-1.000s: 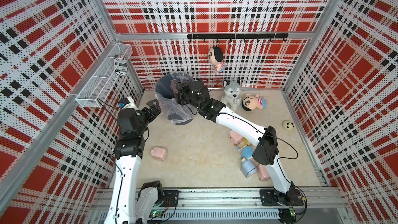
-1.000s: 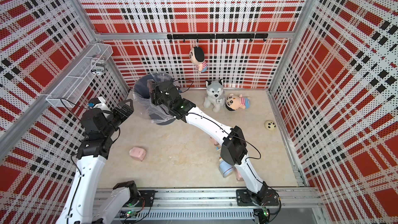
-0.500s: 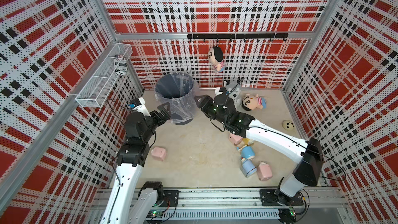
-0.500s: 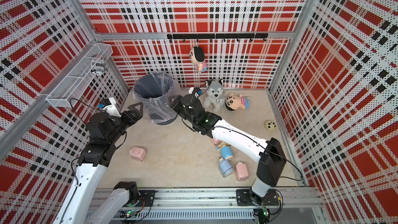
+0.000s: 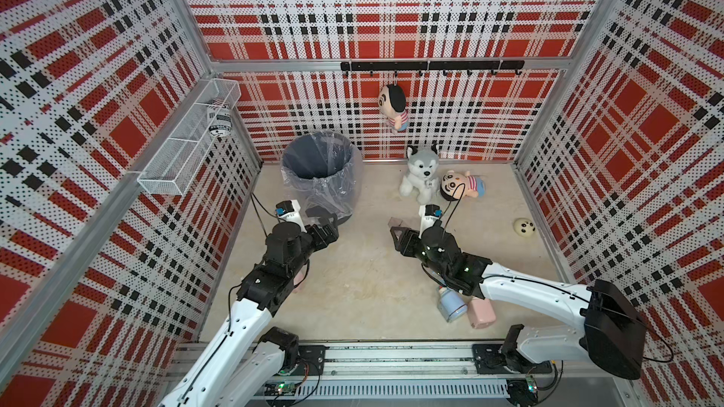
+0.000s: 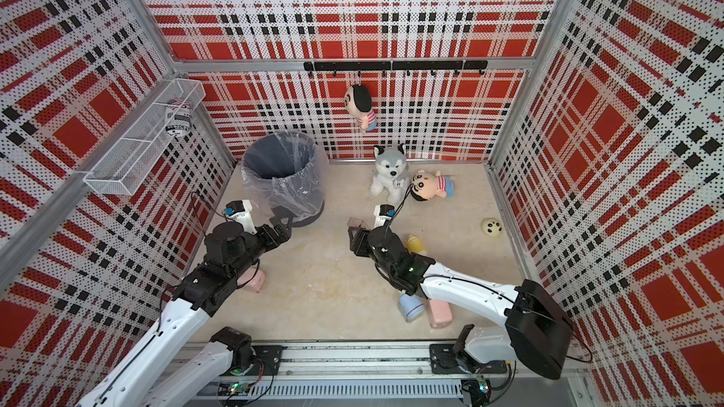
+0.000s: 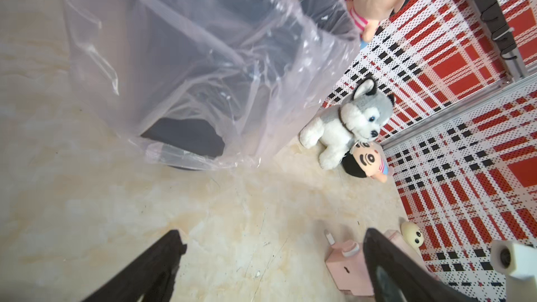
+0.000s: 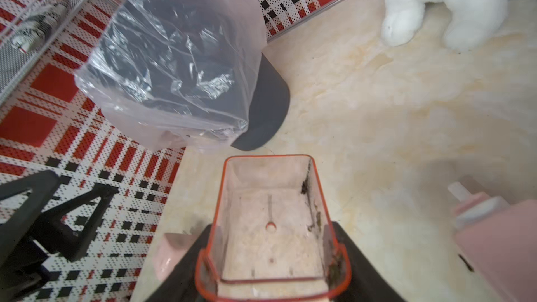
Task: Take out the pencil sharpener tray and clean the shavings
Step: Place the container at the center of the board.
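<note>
In the right wrist view the tray (image 8: 273, 228) runs off the picture at its near end, and the dark specks (image 8: 312, 216) along one wall are too small to name. In both top views the tray is a faint clear box at 12 o'clock of the right gripper (image 5: 396, 231), contents unreadable. The pink sharpener (image 6: 256, 280) at 7 o'clock on the floor (image 6: 333, 299) lies mostly under the left arm (image 6: 223, 260).
</note>
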